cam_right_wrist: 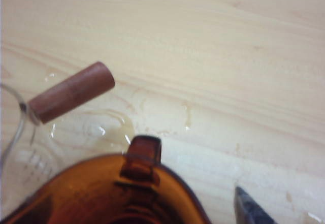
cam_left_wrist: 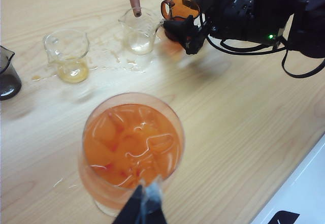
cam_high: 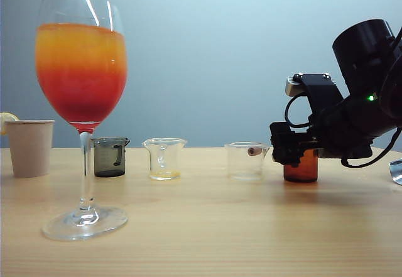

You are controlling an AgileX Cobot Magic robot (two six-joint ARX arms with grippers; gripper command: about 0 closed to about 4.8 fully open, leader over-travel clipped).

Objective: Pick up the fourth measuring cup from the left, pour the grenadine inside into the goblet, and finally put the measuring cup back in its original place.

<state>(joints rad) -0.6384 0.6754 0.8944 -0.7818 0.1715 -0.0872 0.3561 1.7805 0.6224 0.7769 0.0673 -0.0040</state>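
Observation:
The goblet stands at the front left, filled with orange juice over a red grenadine layer. From above, the goblet shows ice in orange liquid. The fourth measuring cup, amber-brown, stands upright on the table at the right end of the row. My right gripper is open around that cup. In the right wrist view one fingertip stands apart from the cup's wall. My left gripper hangs above the goblet's near rim, its dark tips together.
A beige paper cup stands at far left. The row holds a smoky grey cup, a clear cup with yellow dregs and a clear cup with a wooden side handle. Spilled drops wet the table.

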